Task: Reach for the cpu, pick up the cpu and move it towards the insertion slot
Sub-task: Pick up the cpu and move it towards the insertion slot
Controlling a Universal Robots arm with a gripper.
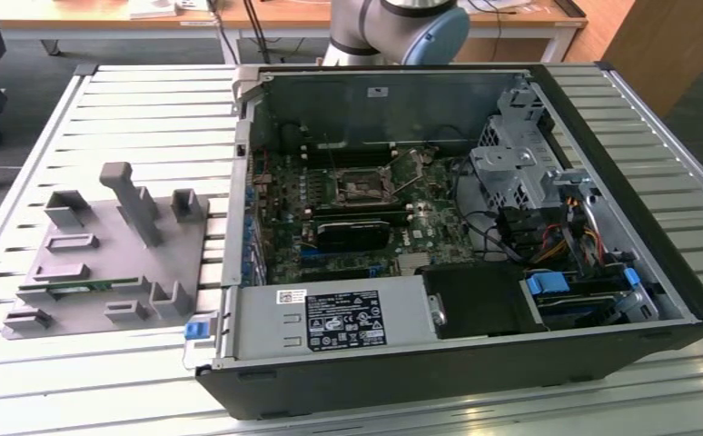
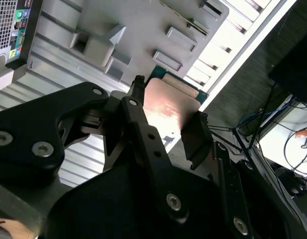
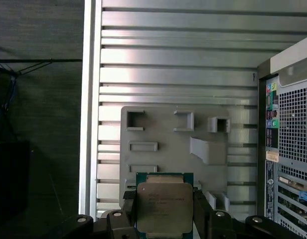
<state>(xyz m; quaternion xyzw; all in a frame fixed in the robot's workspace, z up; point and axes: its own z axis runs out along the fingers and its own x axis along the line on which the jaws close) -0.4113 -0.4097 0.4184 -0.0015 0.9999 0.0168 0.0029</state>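
In both wrist views my gripper [image 3: 164, 200] is shut on the cpu [image 3: 163, 211], a flat square chip with a silver top and a green rim. One black finger presses on each of two opposite edges. The chip hangs well above the grey plastic fixture [image 3: 163, 130], apart from it. In the second wrist view the cpu [image 2: 169, 105] shows as a shiny plate between the gripper [image 2: 168, 122] fingers [image 2: 139, 117]. The insertion slot [image 1: 361, 186], a square socket with a silvery frame, lies on the motherboard inside the open computer case [image 1: 449, 368] in the exterior view.
The grey fixture [image 1: 109, 272] rests on the slatted metal table [image 1: 122, 100], at the exterior view's left of the case, with a green memory stick [image 1: 79, 291] in it. A long black card [image 1: 351, 233] sits just below the socket. The arm's base [image 1: 401, 27] stands behind the case.
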